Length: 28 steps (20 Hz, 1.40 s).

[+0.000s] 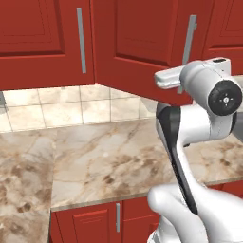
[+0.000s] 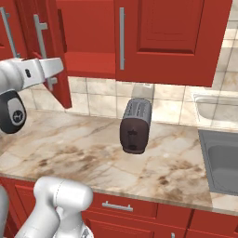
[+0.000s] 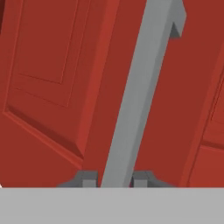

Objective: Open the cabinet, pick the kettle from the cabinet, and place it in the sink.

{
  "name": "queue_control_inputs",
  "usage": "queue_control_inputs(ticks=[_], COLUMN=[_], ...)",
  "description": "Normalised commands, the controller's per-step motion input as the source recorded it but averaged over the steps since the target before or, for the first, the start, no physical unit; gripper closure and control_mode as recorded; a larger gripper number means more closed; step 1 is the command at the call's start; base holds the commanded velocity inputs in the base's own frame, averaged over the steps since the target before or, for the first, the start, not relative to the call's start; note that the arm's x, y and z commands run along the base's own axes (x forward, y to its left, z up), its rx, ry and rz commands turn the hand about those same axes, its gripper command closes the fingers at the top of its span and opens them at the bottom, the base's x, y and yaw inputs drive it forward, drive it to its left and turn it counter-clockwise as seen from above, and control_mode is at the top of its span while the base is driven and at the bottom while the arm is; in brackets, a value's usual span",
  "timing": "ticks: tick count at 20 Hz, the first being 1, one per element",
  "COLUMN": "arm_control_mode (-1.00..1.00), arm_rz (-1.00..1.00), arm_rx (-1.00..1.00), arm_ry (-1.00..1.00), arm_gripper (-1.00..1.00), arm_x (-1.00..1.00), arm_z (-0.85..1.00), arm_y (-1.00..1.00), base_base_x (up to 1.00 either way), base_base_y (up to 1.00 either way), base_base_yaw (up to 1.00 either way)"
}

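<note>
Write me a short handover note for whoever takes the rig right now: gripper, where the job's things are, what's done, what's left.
Gripper: fingers on either side of the grey bar handle of the cabinet door; whether they clamp it or stand just off it is not clear.
Cabinet: left door swung partly open, right door closed; red shelf visible in the gap.
Kettle: no position to report.
Sink: at the right end of the counter, past the toaster.
Done: door partly opened.
Left: finish opening, take the kettle, set it in the sink.
</note>
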Motion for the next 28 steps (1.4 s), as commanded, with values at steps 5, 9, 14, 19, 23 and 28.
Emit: queue_control_inputs(ticks=[5, 9, 14, 19, 23, 28], arm_control_mode=[-1.00, -1.00, -1.00, -1.00, -1.00, -1.00], arm_rz=[-0.14, -0.13, -0.11, -0.07, -0.05, -0.03], arm_rx=[-0.08, -0.05, -0.05, -0.01, 0.02, 0.06], arm_ry=[0.06, 0.06, 0.07, 0.06, 0.01, 0.00], arm_gripper=[1.00, 1.00, 1.00, 1.00, -1.00, -1.00], arm_x=[-0.31, -0.30, -0.25, -0.17, -0.14, -0.17], arm_z=[0.12, 0.11, 0.06, 0.00, -0.11, -0.15], arm_y=[0.34, 0.34, 0.36, 0.30, 0.10, 0.02], base_base_x=[0.00, 0.00, 0.00, 0.00, 0.00, 0.00], base_base_y=[0.00, 0.00, 0.00, 0.00, 0.00, 0.00], base_base_yaw=[0.00, 0.00, 0.00, 0.00, 0.00, 0.00])
